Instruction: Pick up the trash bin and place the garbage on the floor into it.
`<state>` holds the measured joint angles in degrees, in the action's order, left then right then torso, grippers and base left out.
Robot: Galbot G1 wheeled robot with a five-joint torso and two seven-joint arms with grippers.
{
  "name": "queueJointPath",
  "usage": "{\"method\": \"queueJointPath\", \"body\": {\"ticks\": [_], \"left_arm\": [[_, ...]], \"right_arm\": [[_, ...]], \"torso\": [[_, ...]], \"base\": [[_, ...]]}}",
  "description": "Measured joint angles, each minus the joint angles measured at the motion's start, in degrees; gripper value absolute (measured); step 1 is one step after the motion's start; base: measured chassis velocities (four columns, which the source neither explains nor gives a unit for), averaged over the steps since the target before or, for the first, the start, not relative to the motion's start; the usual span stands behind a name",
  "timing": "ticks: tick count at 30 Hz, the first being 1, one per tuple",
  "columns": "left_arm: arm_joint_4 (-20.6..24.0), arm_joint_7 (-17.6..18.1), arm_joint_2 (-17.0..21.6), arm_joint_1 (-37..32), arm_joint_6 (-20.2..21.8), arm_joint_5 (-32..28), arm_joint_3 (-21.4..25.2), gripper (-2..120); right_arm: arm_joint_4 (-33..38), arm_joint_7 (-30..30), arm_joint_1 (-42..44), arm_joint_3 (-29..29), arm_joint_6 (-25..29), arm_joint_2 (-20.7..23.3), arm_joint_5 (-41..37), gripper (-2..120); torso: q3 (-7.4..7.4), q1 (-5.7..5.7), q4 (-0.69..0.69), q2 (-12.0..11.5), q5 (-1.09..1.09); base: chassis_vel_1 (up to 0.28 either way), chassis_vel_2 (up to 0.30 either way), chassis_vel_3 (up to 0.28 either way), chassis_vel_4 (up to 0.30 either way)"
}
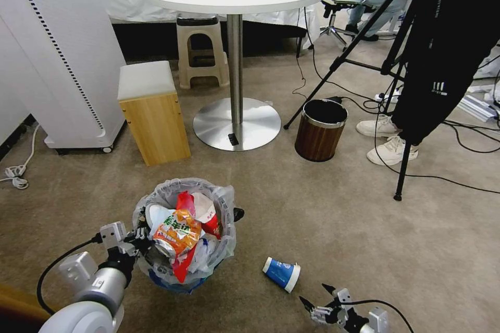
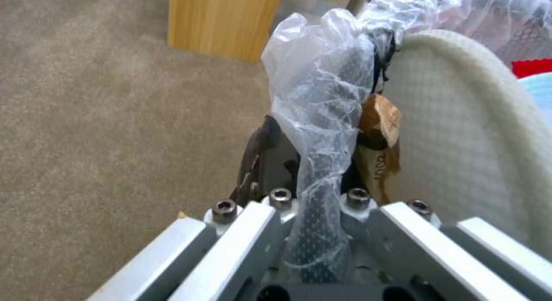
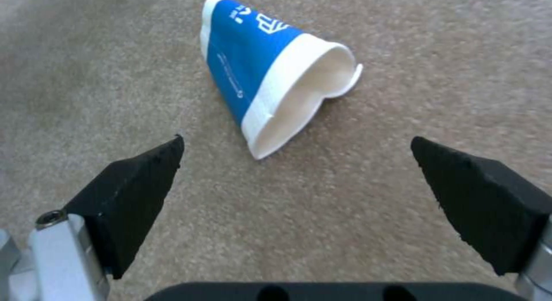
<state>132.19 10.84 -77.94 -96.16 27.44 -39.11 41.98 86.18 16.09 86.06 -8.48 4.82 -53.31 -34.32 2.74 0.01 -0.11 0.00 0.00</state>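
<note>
Sideways paper cup (image 3: 270, 83), mouth gripperward

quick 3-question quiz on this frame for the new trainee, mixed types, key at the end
1. True or false: the left claw is shut on the rim of the trash bin.
2. Which piece of litter lies on the carpet in front of the open right claw? A) a crushed can B) the paper cup C) a slipper
3. Fill in: the paper cup lies on its ____, its mouth towards the right claw.

Key: 1 true; 2 B; 3 side.
</note>
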Motion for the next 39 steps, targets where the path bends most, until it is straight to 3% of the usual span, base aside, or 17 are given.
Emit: {"method": "queueJointPath", "body": {"ticks": [16,39], "left_arm": [[2.14,0.17,-0.60,-0.59,0.47,-0.19,0.69,1],[2.45,0.51,1.15,-0.24,0.97,-1.82,0.76,1]], "right_arm": [[-3.62,-0.08,-4.75,5.54,-0.26,-0.83,-2.38,100],[-5.93,-0.38,-10.44,7.82,-2.03,-4.85,-8.65,100]], "torso": [[0.00,0.00,0.00,0.00,0.00],[0.00,0.00,0.00,0.00,-0.01]], "base": [[0.000,0.000,0.000,0.000],[0.000,0.000,0.000,0.000]]}}
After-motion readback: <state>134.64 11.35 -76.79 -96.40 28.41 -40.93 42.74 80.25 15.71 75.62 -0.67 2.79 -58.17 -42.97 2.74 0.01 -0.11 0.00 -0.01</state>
